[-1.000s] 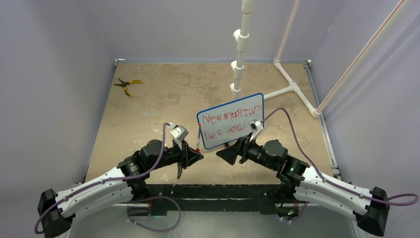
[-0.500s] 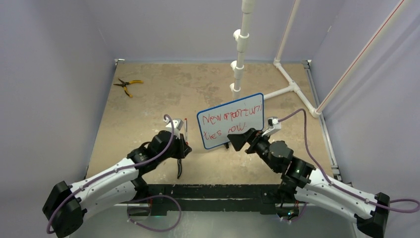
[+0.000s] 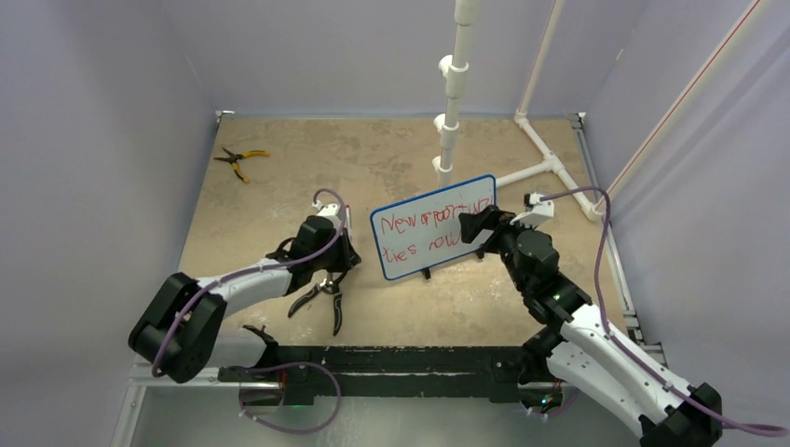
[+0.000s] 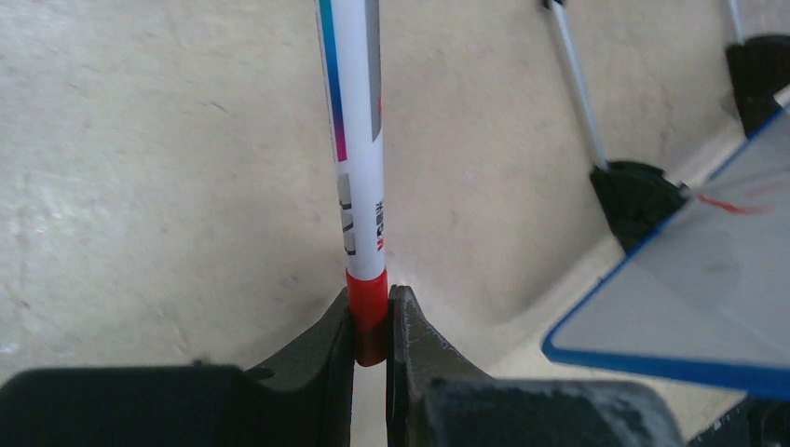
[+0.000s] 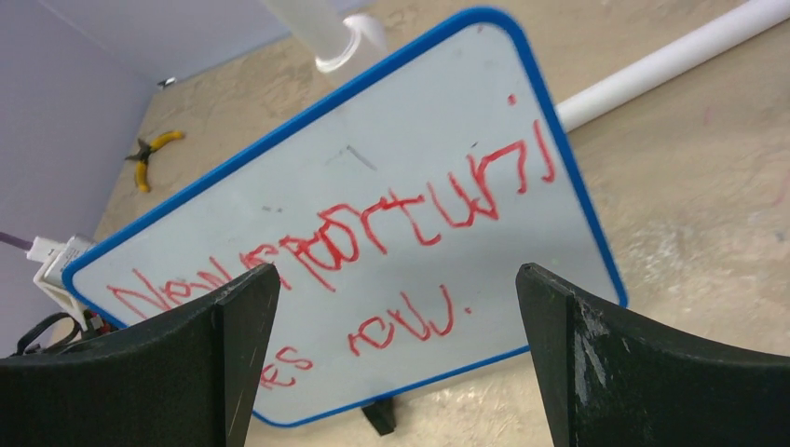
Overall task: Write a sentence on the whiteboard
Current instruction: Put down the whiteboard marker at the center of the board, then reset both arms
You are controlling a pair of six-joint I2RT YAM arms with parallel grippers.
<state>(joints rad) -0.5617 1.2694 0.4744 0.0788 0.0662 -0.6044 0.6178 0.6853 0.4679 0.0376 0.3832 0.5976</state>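
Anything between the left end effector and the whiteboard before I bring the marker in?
Nothing visible. The left end effector, shut on the marker, sits left of the whiteboard with only table between them. The open right end effector faces the board's right side, apart from it.

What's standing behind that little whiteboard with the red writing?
A white plastic pipe post rises behind the whiteboard, and another white pipe lies on the table to its right. The board hides the post's foot.
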